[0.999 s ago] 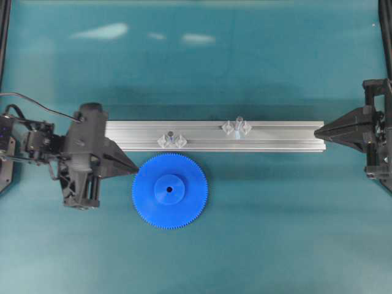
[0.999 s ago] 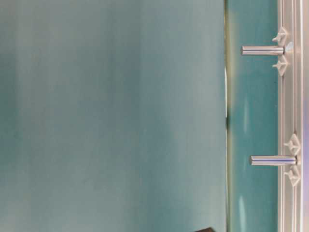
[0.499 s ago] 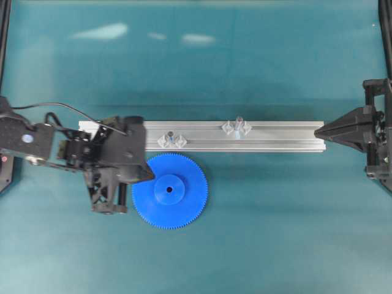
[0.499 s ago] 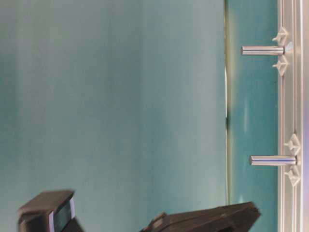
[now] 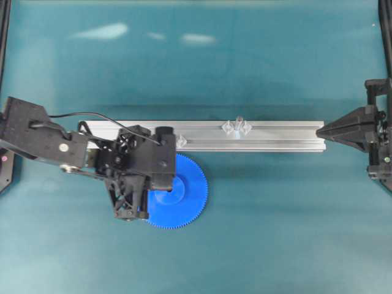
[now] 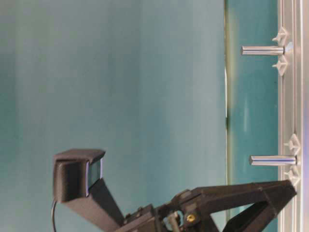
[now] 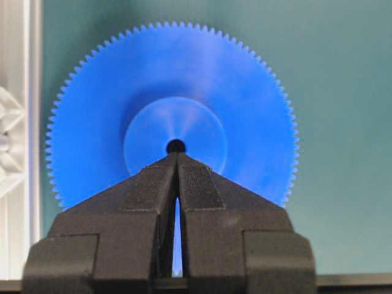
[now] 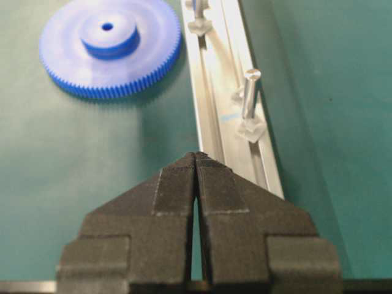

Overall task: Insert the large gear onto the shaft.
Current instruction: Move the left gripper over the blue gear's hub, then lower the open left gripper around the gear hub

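The left arm covers the large gear's left half; its right half lies unobstructed.

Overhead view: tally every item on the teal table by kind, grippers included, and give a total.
Bright-blue toothed plastic gear: 1
Long silvery aluminium rail: 1
Thin silvery upright pins: 2
Black robot grippers, left and right: 2
Total: 6

Matte black left arm (thin black cable looping above).
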